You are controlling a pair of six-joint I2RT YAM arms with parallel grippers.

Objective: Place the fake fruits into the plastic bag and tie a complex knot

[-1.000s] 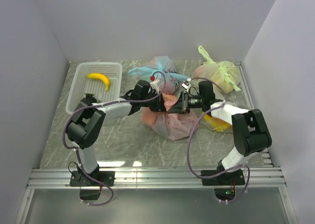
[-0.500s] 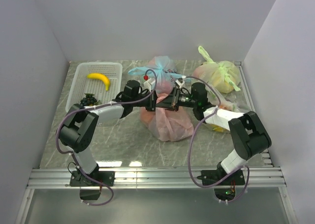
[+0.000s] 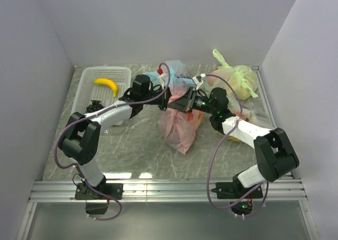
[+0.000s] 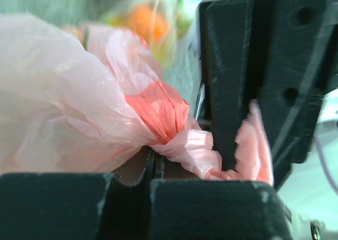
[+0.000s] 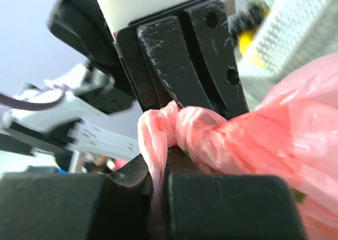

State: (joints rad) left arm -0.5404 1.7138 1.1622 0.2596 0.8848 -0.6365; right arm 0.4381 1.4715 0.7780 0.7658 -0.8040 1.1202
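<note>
Tightening of the knot point(image 5: 182, 125) is judged the step in hand. The plastic bag point(image 3: 178, 128) is held over mid-table, its handles pinched between the closed jaws of the left gripper point(image 4: 153, 169) and right gripper point(image 5: 160, 179). Next, the 2 ends should be drawn apart.

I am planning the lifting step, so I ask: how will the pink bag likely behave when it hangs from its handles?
Probably floppy: the pink bag sags in a long drop from its gathered top. Its film looks thin and crinkled near the knot, so it may tear or slip.
</note>
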